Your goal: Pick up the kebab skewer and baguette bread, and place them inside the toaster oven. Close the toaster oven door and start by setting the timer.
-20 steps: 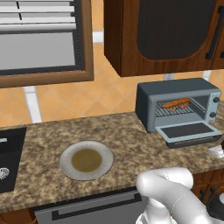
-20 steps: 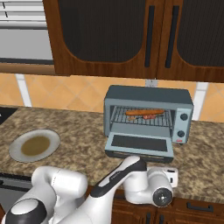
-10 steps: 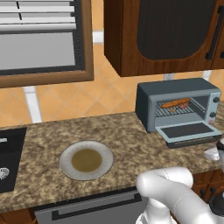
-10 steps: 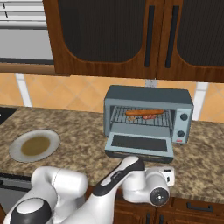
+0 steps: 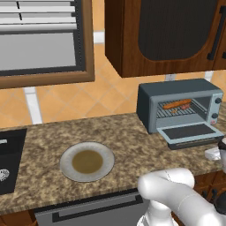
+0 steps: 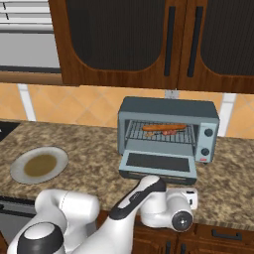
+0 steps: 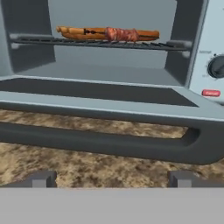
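My pincer (image 7: pixel 112 179) stands wide apart and grips nothing; its two dark fingertips (image 7: pixel 40 179) poke up at about 7 and 5 o'clock in my hand view, with speckled brown countertop (image 7: pixel 87 168) showing between them. Just beyond them, the dark bar handle (image 7: pixel 100 142) of the toaster oven door (image 7: pixel 105 105) runs straight across from 9 to 3 o'clock. I am not touching it. The door hangs open, dropped flat toward me, its grey-blue frame lying level above the handle.

Behind it, the toaster oven (image 6: pixel 168 130) gapes open. On its wire rack (image 7: pixel 96 43), up at 12 o'clock in my hand view, the baguette bread (image 7: pixel 74 32) lies lengthwise, orange-brown, and the kebab skewer (image 7: pixel 122 34) with its reddish meat chunks lies along it, touching or overlapping; I cannot tell which rests on which. A dark knob (image 7: pixel 217 67) sits at 3 o'clock on the oven's right panel, with a small red mark (image 7: pixel 211 92) below it.

From the right base view, my arm curls low in front of the counter edge, the hand at 5 o'clock, just before the open door. A round grey plate (image 6: pixel 39 165) with a brownish centre sits well apart from the oven, at 9 o'clock. Dark wooden cabinets (image 6: pixel 149 39) hang above.
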Motion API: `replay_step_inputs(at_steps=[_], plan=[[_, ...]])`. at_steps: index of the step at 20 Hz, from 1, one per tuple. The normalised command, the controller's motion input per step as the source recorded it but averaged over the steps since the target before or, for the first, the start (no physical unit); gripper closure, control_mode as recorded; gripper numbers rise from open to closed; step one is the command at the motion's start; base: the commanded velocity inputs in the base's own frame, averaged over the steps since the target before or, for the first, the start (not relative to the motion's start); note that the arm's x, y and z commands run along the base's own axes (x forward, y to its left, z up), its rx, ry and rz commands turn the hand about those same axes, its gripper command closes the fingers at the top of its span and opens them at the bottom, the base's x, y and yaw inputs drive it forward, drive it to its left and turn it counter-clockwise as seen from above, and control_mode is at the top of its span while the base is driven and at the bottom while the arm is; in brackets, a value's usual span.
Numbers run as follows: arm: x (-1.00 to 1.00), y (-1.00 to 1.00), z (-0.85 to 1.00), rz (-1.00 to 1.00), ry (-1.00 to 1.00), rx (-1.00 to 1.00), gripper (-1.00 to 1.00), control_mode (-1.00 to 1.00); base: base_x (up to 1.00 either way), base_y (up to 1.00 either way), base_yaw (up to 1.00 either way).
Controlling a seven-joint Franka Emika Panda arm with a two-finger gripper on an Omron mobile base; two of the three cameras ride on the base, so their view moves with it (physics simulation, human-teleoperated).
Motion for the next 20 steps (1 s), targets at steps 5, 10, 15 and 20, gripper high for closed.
replay_step_inputs(at_steps=[5, 10, 15, 20], plan=[[0.21, 0.00, -0.01, 0.00, 0.00, 0.01, -1.00, -1.00, 0.00, 0.00, 0.00], [0.06, 0.00, -0.09, 0.00, 0.00, 0.01, -1.00, -1.00, 0.00, 0.00, 0.00], [0.01, 0.00, -0.10, 0.00, 0.00, 0.01, -1.00, -1.00, 0.00, 0.00, 0.00], [0.18, 0.00, 0.00, 0.00, 0.00, 0.00, -1.00, -1.00, 0.00, 0.00, 0.00]])
